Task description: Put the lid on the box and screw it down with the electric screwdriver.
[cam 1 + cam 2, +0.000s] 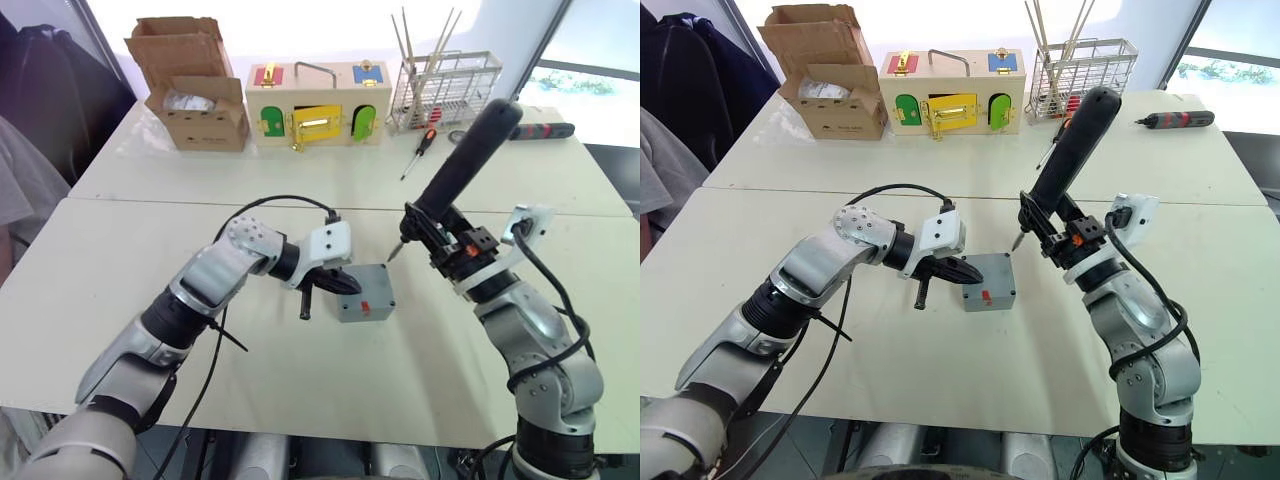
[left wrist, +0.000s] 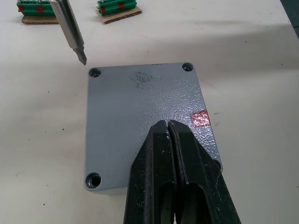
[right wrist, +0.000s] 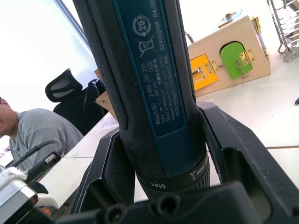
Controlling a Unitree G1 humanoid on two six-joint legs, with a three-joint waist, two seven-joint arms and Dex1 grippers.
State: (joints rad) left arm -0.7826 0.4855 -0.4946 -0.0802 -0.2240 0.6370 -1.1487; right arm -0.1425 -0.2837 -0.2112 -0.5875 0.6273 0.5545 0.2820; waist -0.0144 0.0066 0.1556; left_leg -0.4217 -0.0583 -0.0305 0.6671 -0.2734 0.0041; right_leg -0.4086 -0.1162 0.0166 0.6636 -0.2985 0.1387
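Two closed black fingertips of the left gripper [image 2: 170,135] pressed on the lid [image 2: 140,116], steadying it on the box [image 1: 366,297], while beyond it the right gripper [image 1: 450,245] clamped the electric screwdriver [image 1: 462,165], bit poised near the lid's far corner.

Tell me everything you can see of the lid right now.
The lid is a square of grey, textured plastic-looking material with screw holes showing at three corners. It sits flat and flush on the box, a small red mark by one edge. The left gripper, fingers shut, presses on its top. The electric screwdriver bit hovers just off one corner hole, not touching.
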